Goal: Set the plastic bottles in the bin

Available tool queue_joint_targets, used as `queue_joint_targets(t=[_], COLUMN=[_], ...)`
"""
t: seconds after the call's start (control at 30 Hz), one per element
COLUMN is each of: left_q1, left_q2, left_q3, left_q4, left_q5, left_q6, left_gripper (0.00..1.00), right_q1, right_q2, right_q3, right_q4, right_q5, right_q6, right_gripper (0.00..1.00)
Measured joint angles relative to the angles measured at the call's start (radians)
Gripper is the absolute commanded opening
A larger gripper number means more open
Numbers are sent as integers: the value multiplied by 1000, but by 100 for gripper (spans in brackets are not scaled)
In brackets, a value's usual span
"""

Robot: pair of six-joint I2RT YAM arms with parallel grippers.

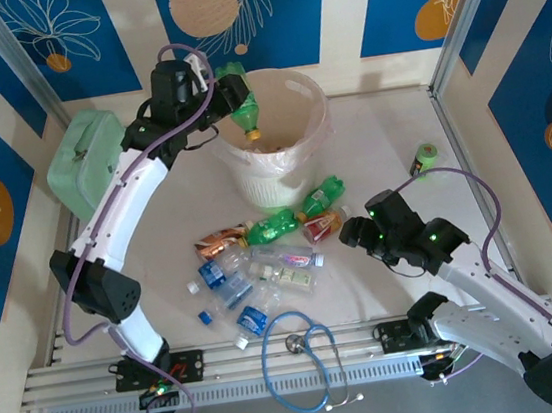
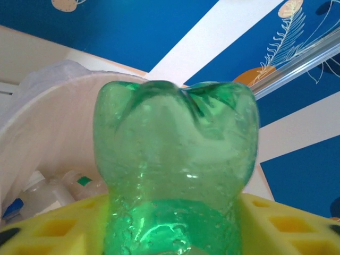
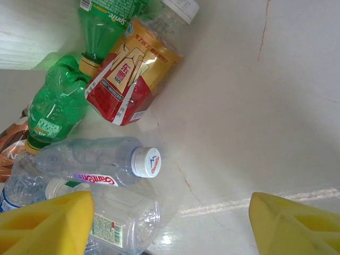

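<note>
So around the edges: a mint-green case (image 1: 84, 160) is parked at the left wall just beside the left arm, a blue stethoscope (image 1: 305, 364) is coiled at the near edge of the table (image 1: 378, 133) between the two arm bases, and a small green cylinder (image 1: 423, 158) is left on its own out on the right, well apart from everything. The bin (image 1: 295, 159) is set toward the back. Just in front of it a loose pile of bottles (image 1: 258, 264) is spread on its side, greens and a red-labelled one nearest the bin wall, clear blue-capped ones closer to the bases. The left gripper (image 1: 234, 96) is held up over the bin's left rim, closed on a green bottle (image 1: 240, 105) that is tipped cap-down over the opening. From the left wrist the green bottle (image 2: 175, 159) is seen pinched between the yellow fingers (image 2: 48, 228), base pointing away, with the bin (image 2: 53, 122) wall curving behind and a couple of clear bottles (image 2: 48, 194) already lying inside. The right gripper (image 1: 352, 232) is hung low at the right end of the pile with its fingers spread wide and nothing between them. From the right wrist the right gripper (image 3: 170, 212) is aimed at bare table, with a red-and-gold bottle (image 3: 135, 74) and a clear white-capped bottle (image 3: 101, 162) just beyond and left of it.
</note>
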Motion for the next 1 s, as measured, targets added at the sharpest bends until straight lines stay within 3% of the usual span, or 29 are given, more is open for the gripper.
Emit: queue_joint_targets(t=[0.13, 0.6, 1.0], left_q1=[-15, -23, -19], left_q2=[9, -30, -613], left_q3=[0, -7, -521], left_q4=[-10, -30, -87], left_q5=[-4, -3, -118], left_q6=[7, 37, 122], left_gripper=[77, 78, 81], right_q1=[23, 49, 41], right_q2=[0, 57, 304], right_q3=[0, 13, 109], right_q4=[0, 8, 61], right_q5=[0, 0, 20], right_q6=[0, 0, 27], right_gripper=[78, 80, 82])
